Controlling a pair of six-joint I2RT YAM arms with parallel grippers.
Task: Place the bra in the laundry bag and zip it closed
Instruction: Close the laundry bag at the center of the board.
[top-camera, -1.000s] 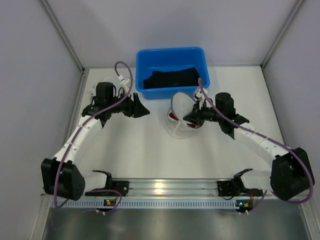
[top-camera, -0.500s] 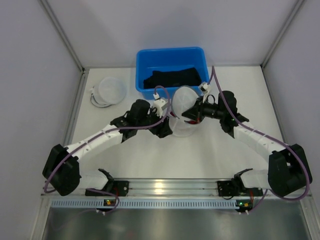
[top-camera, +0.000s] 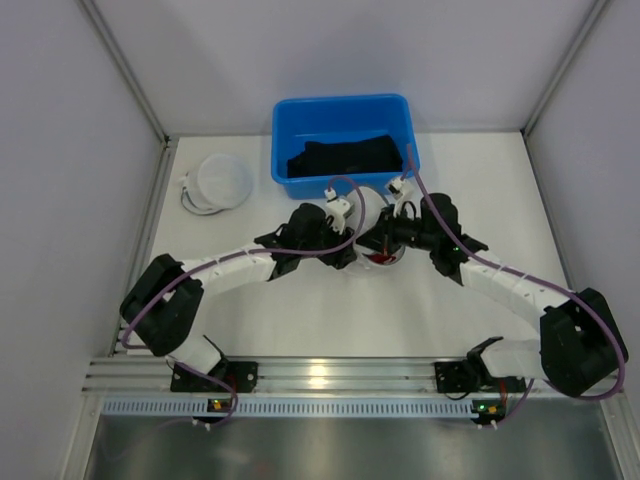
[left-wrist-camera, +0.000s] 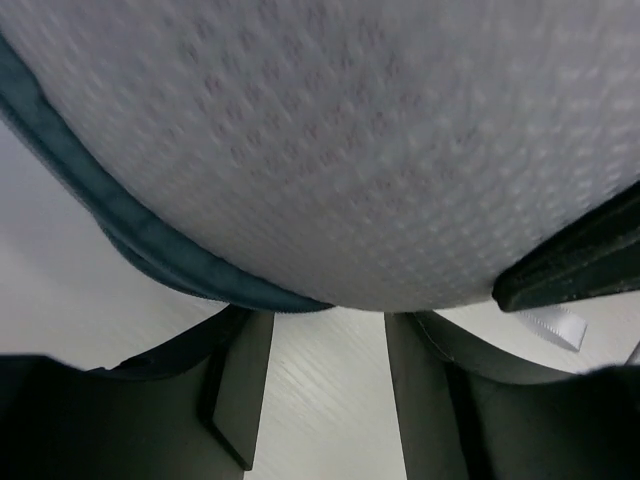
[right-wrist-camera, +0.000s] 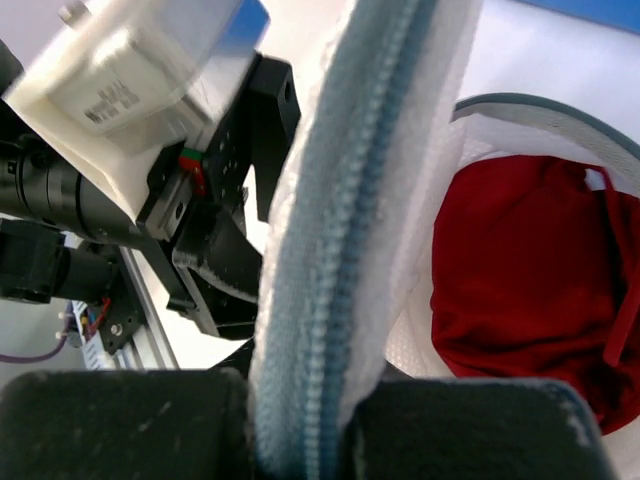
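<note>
The white mesh laundry bag (top-camera: 364, 204) stands mid-table with the red bra (top-camera: 380, 259) inside it. In the right wrist view the bra (right-wrist-camera: 520, 290) lies in the bag's open mouth. My right gripper (top-camera: 384, 238) is shut on the bag's blue zipper edge (right-wrist-camera: 340, 200), holding the flap up; its jaws (right-wrist-camera: 310, 420) pinch that strip. My left gripper (top-camera: 345, 252) is pressed close against the bag's left side. In the left wrist view the mesh bag (left-wrist-camera: 360, 150) fills the top, and the gripper (left-wrist-camera: 325, 390) stands open with bare table between its fingers (left-wrist-camera: 240, 390).
A blue bin (top-camera: 292, 110) holding dark clothing stands just behind the bag. A flat round white mesh item (top-camera: 222, 180) lies at the far left of the table. The rail with the arm bases (top-camera: 320, 378) runs along the near edge.
My left arm swung from the left to the bag's side, uncovering the round white item. Its jaws narrowed a little. The right gripper kept its hold and held up the flap.
</note>
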